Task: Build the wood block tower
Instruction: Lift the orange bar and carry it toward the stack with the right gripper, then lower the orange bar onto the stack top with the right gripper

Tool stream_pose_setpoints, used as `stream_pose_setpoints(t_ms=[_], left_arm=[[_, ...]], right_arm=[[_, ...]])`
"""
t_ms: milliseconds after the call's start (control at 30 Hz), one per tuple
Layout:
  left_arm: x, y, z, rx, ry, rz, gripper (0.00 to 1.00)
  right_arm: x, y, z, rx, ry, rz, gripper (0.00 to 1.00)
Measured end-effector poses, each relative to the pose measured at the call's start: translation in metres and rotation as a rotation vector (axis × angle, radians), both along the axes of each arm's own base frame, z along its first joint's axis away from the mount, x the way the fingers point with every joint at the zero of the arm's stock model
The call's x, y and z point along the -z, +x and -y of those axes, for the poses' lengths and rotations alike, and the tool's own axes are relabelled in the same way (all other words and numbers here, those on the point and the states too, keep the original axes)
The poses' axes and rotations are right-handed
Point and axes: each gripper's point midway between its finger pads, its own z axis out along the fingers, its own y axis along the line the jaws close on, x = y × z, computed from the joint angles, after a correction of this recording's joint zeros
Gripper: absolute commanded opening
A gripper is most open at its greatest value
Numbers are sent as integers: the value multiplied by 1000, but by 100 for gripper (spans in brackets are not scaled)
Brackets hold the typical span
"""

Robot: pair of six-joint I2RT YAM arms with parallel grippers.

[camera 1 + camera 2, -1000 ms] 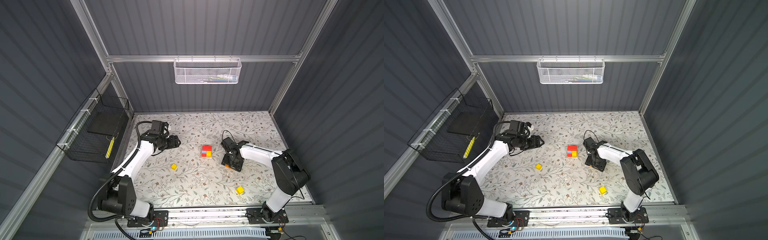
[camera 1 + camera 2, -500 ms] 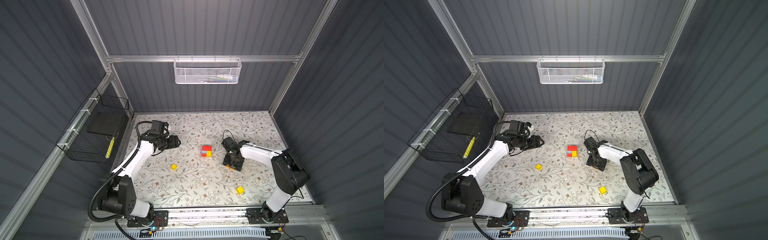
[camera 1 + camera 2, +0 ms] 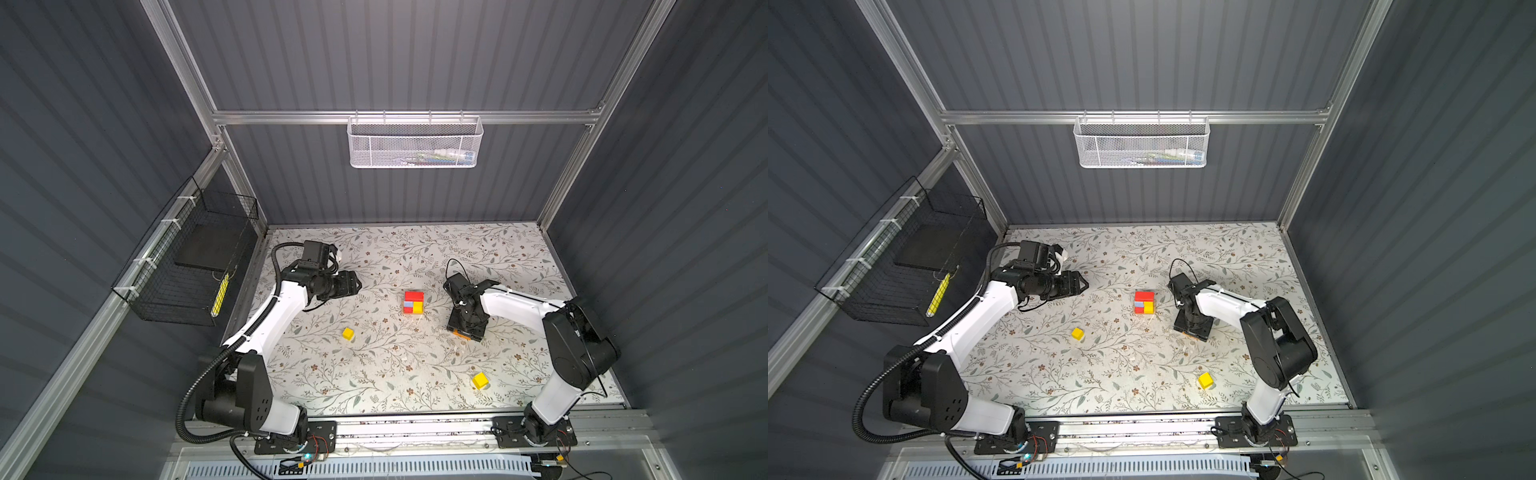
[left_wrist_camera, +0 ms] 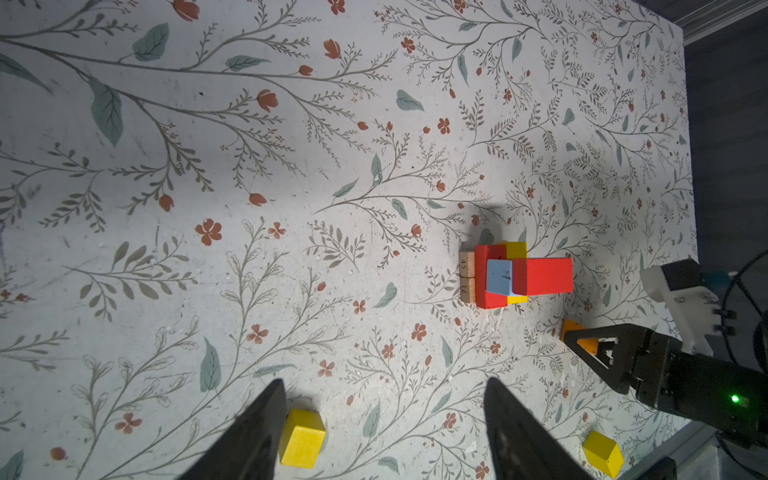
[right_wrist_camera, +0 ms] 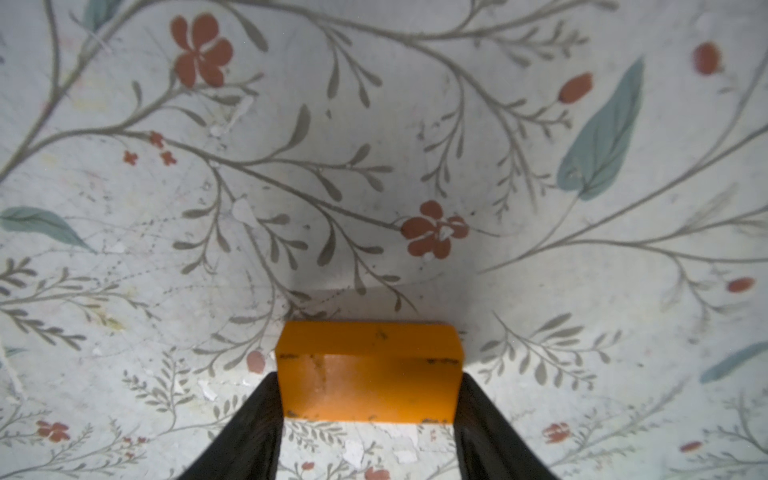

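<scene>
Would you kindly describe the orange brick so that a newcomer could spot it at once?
On the floral table, look just right of the coloured tower at the middle. The right gripper points down there, and the orange brick lies on the table between its fingers: the only orange piece in view, oblong, unlike the two loose yellow cubes.

We watch the right gripper gripping the orange brick, at four o'clock from the tower. Fingers now touch both ends.
</scene>
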Motion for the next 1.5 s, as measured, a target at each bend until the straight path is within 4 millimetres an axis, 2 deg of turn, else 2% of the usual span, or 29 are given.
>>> stream_pose_setpoints(t_ms=[133, 400, 567, 867, 1067, 1267, 1500], left_arm=[[0, 0, 0, 0, 0, 0, 75], [0, 0, 0, 0, 0, 0, 75], [0, 0, 0, 0, 0, 0, 75], [0, 0, 0, 2, 2, 0, 75], [0, 0, 0, 2, 2, 0, 75], [0, 0, 0, 2, 2, 0, 75], [0, 0, 0, 2, 2, 0, 75]], right_arm=[[-23, 15, -8, -43, 6, 30, 49], [-88, 51, -27, -136, 22, 132, 47], [-110, 72, -50, -204, 21, 162, 47], [-101, 91, -102, -330, 12, 133, 46], [-100, 93, -129, -374, 43, 137, 46], [-94, 88, -141, -396, 41, 126, 46], [-90, 85, -145, -399, 36, 117, 46]])
